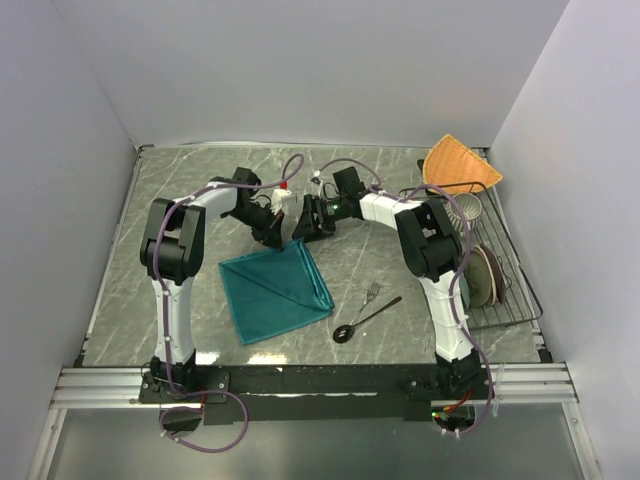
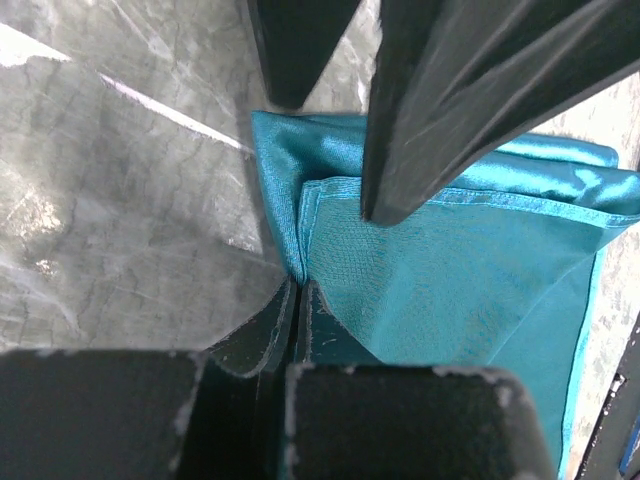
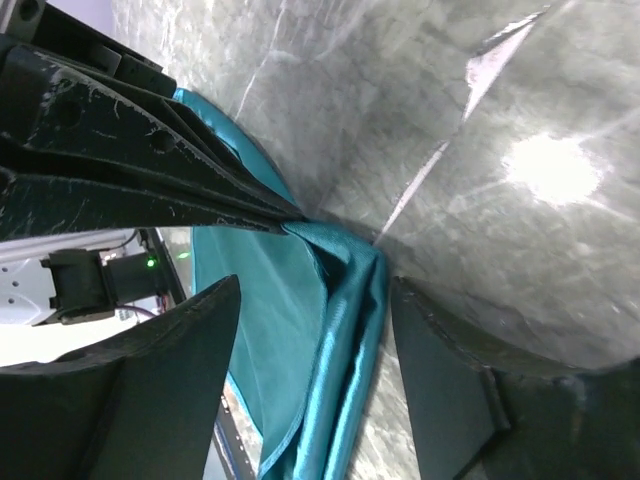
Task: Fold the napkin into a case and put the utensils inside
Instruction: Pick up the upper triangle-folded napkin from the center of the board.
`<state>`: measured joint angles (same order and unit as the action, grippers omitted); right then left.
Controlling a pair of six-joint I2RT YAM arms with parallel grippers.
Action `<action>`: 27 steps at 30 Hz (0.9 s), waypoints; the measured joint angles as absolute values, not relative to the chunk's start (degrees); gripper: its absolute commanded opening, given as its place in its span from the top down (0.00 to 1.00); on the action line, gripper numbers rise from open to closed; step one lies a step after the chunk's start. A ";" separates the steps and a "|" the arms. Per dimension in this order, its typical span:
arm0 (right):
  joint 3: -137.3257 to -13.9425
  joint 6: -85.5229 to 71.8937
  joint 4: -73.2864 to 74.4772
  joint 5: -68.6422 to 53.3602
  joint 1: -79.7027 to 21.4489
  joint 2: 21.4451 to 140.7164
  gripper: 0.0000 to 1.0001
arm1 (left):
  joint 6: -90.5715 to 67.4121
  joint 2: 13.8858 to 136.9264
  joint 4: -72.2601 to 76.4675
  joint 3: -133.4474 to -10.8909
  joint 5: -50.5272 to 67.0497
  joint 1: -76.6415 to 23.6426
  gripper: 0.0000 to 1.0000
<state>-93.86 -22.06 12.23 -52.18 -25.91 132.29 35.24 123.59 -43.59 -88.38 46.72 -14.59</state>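
Note:
The teal napkin [image 1: 275, 285] lies folded on the marble table with its far corner lifted. My left gripper [image 1: 283, 232] is shut on that corner, as the left wrist view shows, where the closed jaws [image 2: 298, 284] pinch the cloth [image 2: 450, 270]. My right gripper [image 1: 303, 225] is open; in the right wrist view [image 3: 315, 300] its fingers straddle the same corner's folded edge [image 3: 345, 330] without gripping it. The silver fork [image 1: 373, 292] and the dark spoon [image 1: 365, 320] lie on the table to the right of the napkin, apart from both grippers.
A wire dish rack [image 1: 520, 290] with round plates [image 1: 487, 275] and a cup [image 1: 463, 207] stands at the right edge. An orange woven fan-shaped cloth [image 1: 462, 165] lies at the back right. Walls enclose the left, back and right sides.

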 measured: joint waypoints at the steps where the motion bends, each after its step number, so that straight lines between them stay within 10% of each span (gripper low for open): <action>1: -93.86 -22.24 11.94 -52.40 -26.06 132.42 0.35 | 35.27 123.59 -43.48 -88.36 46.68 -14.63 0.99; 10: -93.86 -22.87 10.74 -53.32 -26.65 133.47 0.47 | 35.24 123.57 -42.65 -88.27 46.68 -15.03 0.99; 19: -93.86 -25.43 9.02 -55.44 -26.39 133.80 0.28 | 36.32 121.78 -42.24 -87.05 46.65 -15.14 0.99; 27: -93.67 -25.74 8.64 -54.00 -24.69 133.75 0.46 | 37.10 118.93 -40.12 -84.40 46.46 -15.27 0.99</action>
